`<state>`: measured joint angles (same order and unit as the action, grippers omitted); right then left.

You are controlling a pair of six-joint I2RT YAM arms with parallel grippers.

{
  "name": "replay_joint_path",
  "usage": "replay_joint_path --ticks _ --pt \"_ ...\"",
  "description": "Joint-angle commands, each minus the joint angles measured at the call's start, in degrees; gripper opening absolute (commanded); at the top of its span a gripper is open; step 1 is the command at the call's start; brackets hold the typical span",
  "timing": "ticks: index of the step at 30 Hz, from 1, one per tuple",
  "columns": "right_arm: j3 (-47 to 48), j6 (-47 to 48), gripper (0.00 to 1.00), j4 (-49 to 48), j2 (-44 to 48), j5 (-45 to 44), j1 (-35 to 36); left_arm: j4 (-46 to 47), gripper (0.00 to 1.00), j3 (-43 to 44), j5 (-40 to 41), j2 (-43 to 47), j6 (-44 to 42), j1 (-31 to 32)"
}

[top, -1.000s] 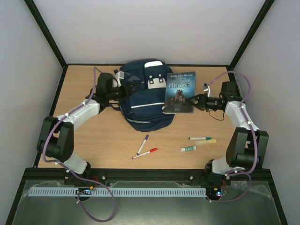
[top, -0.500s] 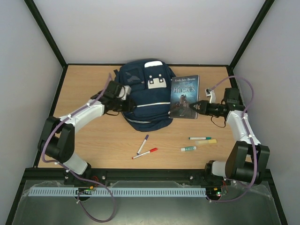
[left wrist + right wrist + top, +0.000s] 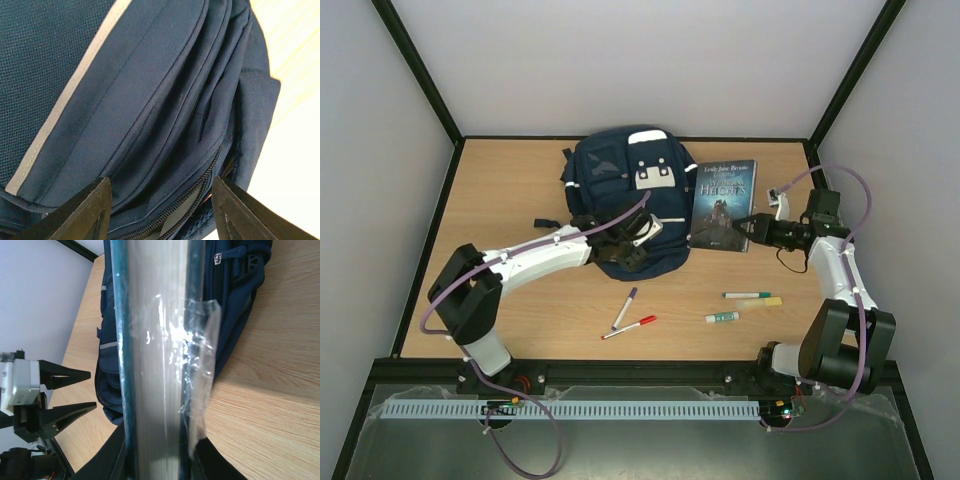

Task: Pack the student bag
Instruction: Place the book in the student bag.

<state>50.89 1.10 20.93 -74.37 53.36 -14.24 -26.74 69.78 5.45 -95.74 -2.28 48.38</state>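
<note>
Wooden table (image 3: 500, 180) — left fingers (image 3: 85, 210) spread over student bag (image 3: 620, 185); right fingers (image 3: 111, 457) clamp book (image 3: 723, 200).

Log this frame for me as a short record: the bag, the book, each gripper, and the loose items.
student bag: lies flat at the far middle of the table
book: beside the bag on its right, gripped at its right edge
left gripper: open, over the bag's near end by a zipper, holding nothing
right gripper: shut on the book
loose items, nearer than the bag: blue-capped marker, red-capped marker, green marker, yellow highlighter, small green-capped tube
packed so far: nothing visibly inside
</note>
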Motion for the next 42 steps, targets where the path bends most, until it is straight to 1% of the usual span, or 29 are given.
replay_joint_path --ticks 1,6,9,11,15,17,19,21,24,25,29,36,37,40,42 --pt "1.9 1.7 0.01 -1.2 -0.2 7.6 -0.4 -6.1 0.56 2.5 4.4 -1.5 -5.8 1.7" --pt "2.2 1.9 0.01 -0.4 -1.0 8.8 -0.5 -6.6 0.54 3.0 4.6 -3.3 -6.8 2.2" --pt "2.1 1.8 0.01 -0.5 -0.8 8.9 -0.5 -6.4 0.52 3.2 8.1 -5.2 -7.1 2.7" --pt "2.1 1.7 0.01 -0.5 -0.8 9.0 -0.5 -5.9 0.50 3.9 11.0 -6.4 -7.0 3.0" --pt "2.1 1.8 0.01 -0.5 -0.9 8.9 -0.6 -4.8 0.45 5.4 14.2 -8.5 -7.3 3.3" --pt "2.0 1.7 0.01 -0.4 -0.8 8.9 -0.6 -4.8 0.40 6.4 14.8 -9.4 -7.5 3.4" --pt "2.0 1.7 0.01 -0.5 -0.7 8.8 -0.7 -4.0 0.38 6.5 15.5 -9.8 -8.1 3.6" --pt "1.9 1.8 0.01 -0.5 -0.7 8.7 -0.9 -3.0 0.39 6.2 16.0 -9.9 -9.2 3.9" --pt "2.0 1.7 0.01 -0.5 -1.0 8.9 -1.3 -0.6 0.49 4.2 17.2 -10.4 -11.9 5.4" --pt "2.0 1.6 0.01 -0.5 -1.0 8.9 -1.4 0.0 0.51 3.5 17.8 -10.8 -12.6 5.9" --pt "2.0 1.5 0.01 -0.5 -1.4 9.1 -1.7 1.4 0.51 1.8 19.2 -12.5 -13.9 7.7" --pt "2.1 1.5 0.01 -0.3 -2.1 9.4 -1.9 4.4 0.46 2.1 27.4 -16.1 -14.8 8.3" --pt "2.1 1.5 0.01 -0.3 -2.1 9.3 -1.9 4.7 0.45 2.3 28.1 -16.3 -14.8 8.3" --pt "2.0 1.2 0.01 -0.5 -1.8 9.0 -2.1 5.2 0.32 3.7 30.8 -15.9 -14.6 8.3" --pt "1.7 0.8 0.01 -0.9 -1.7 8.9 -2.3 5.8 0.27 4.4 32.8 -14.8 -14.5 8.3"
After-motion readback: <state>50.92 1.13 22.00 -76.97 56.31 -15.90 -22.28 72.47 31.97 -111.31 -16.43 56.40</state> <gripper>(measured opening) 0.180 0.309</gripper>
